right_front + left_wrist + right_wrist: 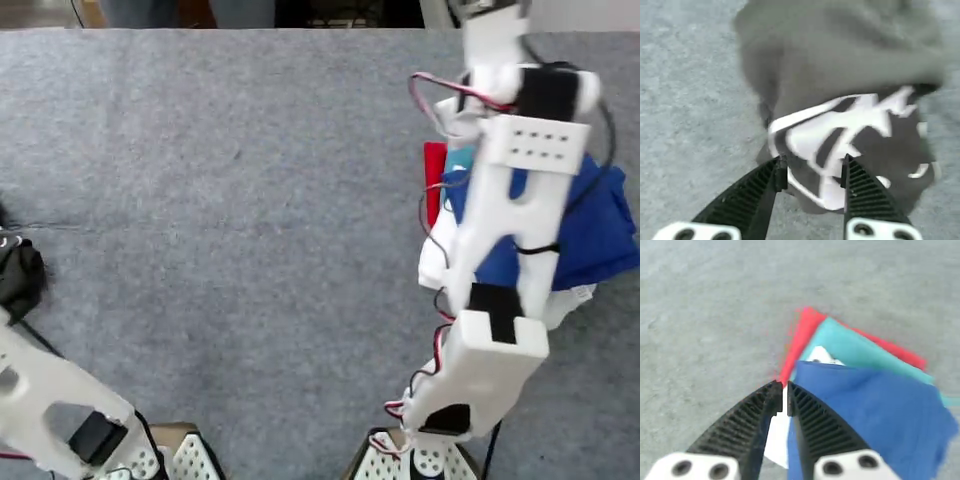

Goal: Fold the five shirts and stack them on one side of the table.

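Right gripper (785, 390): jaws pressed almost together with nothing pinched, poised at the corner of the blue shirt (870, 410). That shirt tops a stack over a white shirt (821, 355), a teal shirt (850, 347) and a red shirt (807, 327) on the right side of the grey bench (250, 200) (edges fanned, probably needing squaring). Left gripper (812, 167): jaws spread over the crumpled dark shirt (840, 65) with white print, near the left edge. This is judged to be the fifth shirt, not yet folded.
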Controlling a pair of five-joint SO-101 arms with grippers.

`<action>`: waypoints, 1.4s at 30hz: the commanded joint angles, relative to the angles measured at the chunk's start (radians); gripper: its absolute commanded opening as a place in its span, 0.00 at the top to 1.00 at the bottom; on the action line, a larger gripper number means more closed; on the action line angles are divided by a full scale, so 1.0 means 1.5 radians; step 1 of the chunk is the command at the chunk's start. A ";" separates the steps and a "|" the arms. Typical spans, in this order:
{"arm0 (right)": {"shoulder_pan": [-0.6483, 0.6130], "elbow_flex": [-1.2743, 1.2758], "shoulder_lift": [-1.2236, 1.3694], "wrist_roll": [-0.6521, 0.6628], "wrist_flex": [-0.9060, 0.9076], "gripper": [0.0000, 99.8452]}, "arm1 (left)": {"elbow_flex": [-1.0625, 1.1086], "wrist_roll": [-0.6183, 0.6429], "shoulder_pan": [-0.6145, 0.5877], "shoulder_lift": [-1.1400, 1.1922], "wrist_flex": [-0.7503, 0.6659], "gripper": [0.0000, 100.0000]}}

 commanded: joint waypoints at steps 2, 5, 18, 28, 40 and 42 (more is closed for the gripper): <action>-0.045 0.021 -0.040 0.001 0.001 0.98 | 0.047 -0.010 0.009 0.037 -0.052 0.80; -0.047 0.018 -0.043 -0.023 0.002 0.98 | 0.066 -0.069 0.022 0.093 -0.052 0.85; -0.049 0.021 -0.137 -0.049 0.002 0.98 | 0.030 -0.046 0.143 -0.062 0.065 0.97; -0.049 0.021 -0.163 -0.050 0.002 0.98 | 0.362 -0.001 0.483 -0.451 0.062 0.97; -0.049 0.021 -0.163 -0.050 0.003 0.98 | 0.656 0.024 1.078 -0.811 -0.032 0.96; -0.049 0.022 -0.161 -0.050 0.003 0.98 | 0.687 0.028 1.093 -0.813 -0.031 0.89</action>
